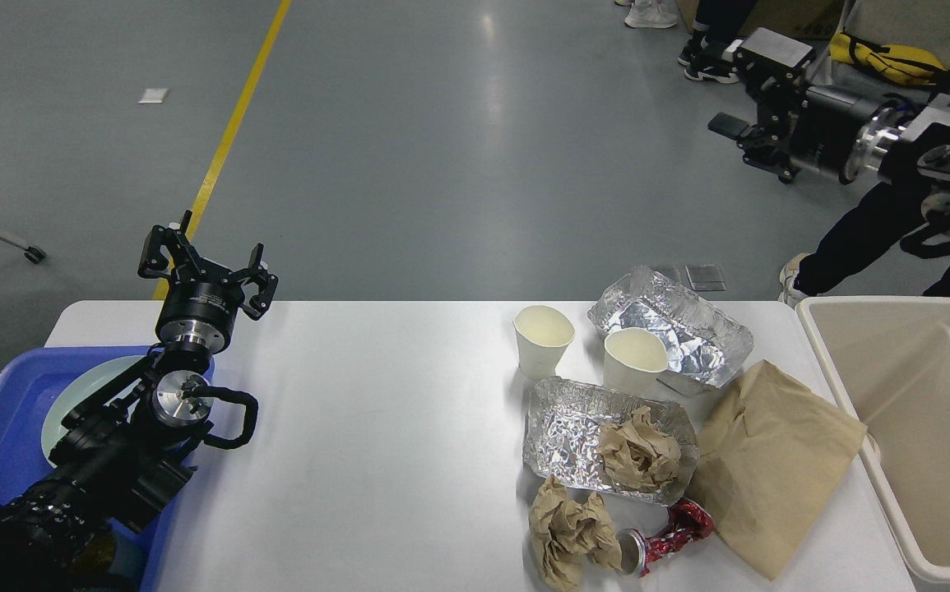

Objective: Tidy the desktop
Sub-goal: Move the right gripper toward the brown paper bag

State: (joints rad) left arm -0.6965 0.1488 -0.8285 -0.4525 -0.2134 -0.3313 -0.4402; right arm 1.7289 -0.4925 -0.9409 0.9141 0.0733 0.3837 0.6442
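Trash (610, 448) clusters at 4 o'clock on the surface (376, 427) beside the bin (919, 427), handy for dumping; left gripper (205, 265) released, empty; right gripper (742, 115) unclear.

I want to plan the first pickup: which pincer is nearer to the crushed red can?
Neither is close; in this view the left looks somewhat nearer. The left pincer hangs over the desktop's far-left edge. The right pincer is raised beyond the table, far from the can.

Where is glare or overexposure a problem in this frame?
Head view: overhead lights streak the grey floor; the foil trays sparkle; the desktop is bright yet unclipped, shadows soft; everything in focus, right gripper dark.
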